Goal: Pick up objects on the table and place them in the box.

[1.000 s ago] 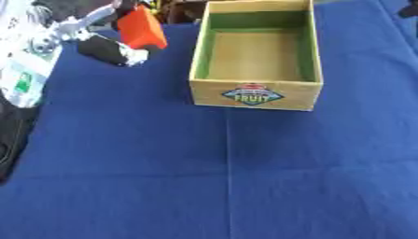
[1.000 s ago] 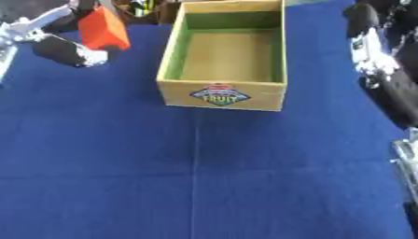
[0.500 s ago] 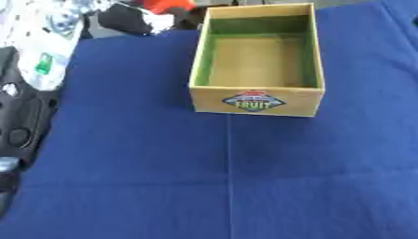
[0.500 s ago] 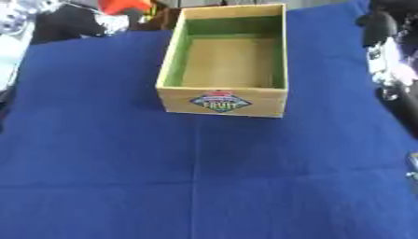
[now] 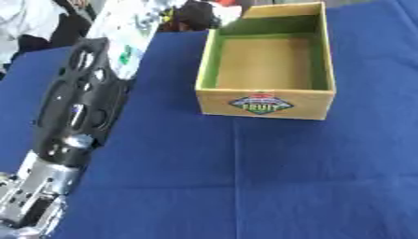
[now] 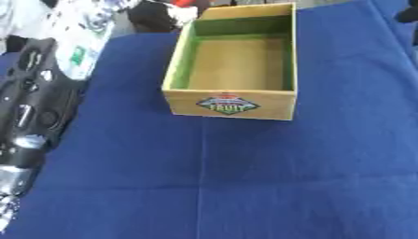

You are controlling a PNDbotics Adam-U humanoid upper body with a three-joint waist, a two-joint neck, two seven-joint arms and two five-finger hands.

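Box point(image 5: 265, 100): open-topped, tan walls with green inner lining and a bare tan floor, a "FRUIT" label on its near face; it stands on the blue cloth point(image 5: 269, 186) toward the far side, nothing visible inside. Left arm point(image 5: 78, 116): black shell with silver joints, running up the left side from the lower corner toward the far edge. Left hand point(image 5: 192, 14): a dark mass at the far edge, just left of the box's far-left corner; whether its fingers are spread or curled cannot be told. Red-orange object point(image 6: 186, 3): only a sliver shows beside that hand at the top edge (shape unclear), outside the box. Right hand: only a dark scrap at the upper right corner point(image 6: 407, 14), fingers not readable.
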